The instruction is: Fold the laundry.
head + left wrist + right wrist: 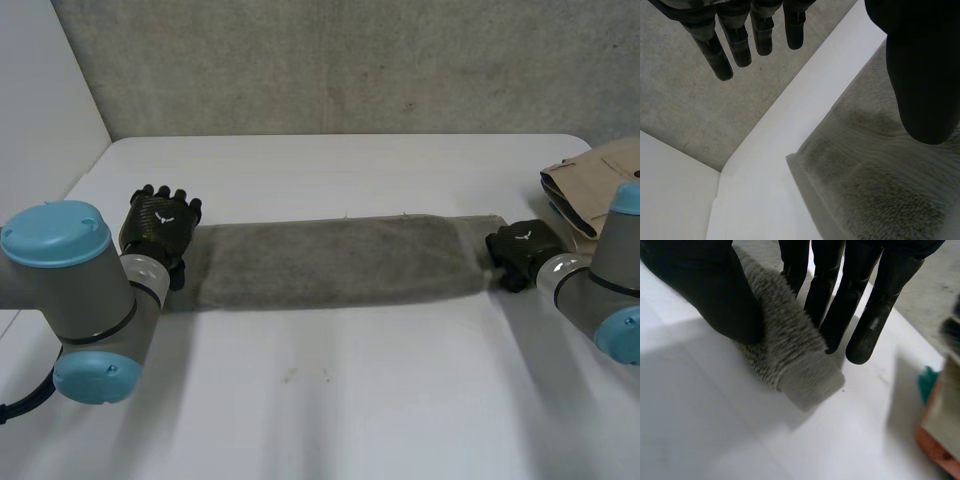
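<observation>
A: The fingers (722,60) of the left hand (160,228) hang straight, spread wide from the thumb (925,75), holding nothing.
B: And the towel (330,262)?
A: It lies as a long grey folded strip across the middle of the bench (330,420), running left to right. The left hand is at its left end, with the thumb above the corner there.
B: The right hand (520,250)?
A: It is at the towel's right end. Its fingers (830,295) sit on one side and its thumb (710,295) on the other, pinching the bunched end between them.
B: Anything else?
A: A folded beige cloth (590,180) lies at the bench's right edge, near the far corner, just beyond the right arm.
</observation>
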You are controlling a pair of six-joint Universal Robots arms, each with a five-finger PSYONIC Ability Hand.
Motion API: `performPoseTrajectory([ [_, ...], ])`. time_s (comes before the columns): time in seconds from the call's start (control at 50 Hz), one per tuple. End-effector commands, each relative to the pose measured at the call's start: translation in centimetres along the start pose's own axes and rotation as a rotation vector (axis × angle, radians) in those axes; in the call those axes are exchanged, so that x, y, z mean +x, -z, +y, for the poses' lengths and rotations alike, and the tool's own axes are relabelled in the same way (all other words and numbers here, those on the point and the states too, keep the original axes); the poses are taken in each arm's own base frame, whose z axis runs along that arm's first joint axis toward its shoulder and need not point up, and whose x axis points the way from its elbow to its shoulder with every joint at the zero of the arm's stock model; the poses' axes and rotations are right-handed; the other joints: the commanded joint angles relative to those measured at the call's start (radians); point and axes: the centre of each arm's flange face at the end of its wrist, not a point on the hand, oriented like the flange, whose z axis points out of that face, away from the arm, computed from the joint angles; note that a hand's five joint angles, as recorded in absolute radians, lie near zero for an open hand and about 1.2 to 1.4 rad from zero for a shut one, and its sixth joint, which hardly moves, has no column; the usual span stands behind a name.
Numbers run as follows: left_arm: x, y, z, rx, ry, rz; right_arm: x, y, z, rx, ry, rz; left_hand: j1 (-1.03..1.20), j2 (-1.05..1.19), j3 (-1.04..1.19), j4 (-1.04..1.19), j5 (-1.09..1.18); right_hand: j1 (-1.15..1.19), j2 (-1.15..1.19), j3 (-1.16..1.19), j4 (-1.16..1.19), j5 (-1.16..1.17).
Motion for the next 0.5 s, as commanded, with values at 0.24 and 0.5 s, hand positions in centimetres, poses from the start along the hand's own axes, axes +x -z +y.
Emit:
performPoseTrajectory([
  [0.24, -0.2, 0.8, 0.1, -0.007, -0.002, 0.004, 6.8, 6.0, 2.6, -0.127, 0.138, 0.195, -0.013, -0.031, -0.04, -0.03, -0.047, 0.518, 0.361, 0.388, 0.395, 0.431],
  [0.5, -0.7, 2.3, -0.2, -0.005, -0.002, 0.001, 11.5, 9.0, 2.8, -0.193, 0.379, 0.331, -0.013, -0.031, -0.04, -0.03, -0.047, 0.518, 0.361, 0.388, 0.395, 0.431],
])
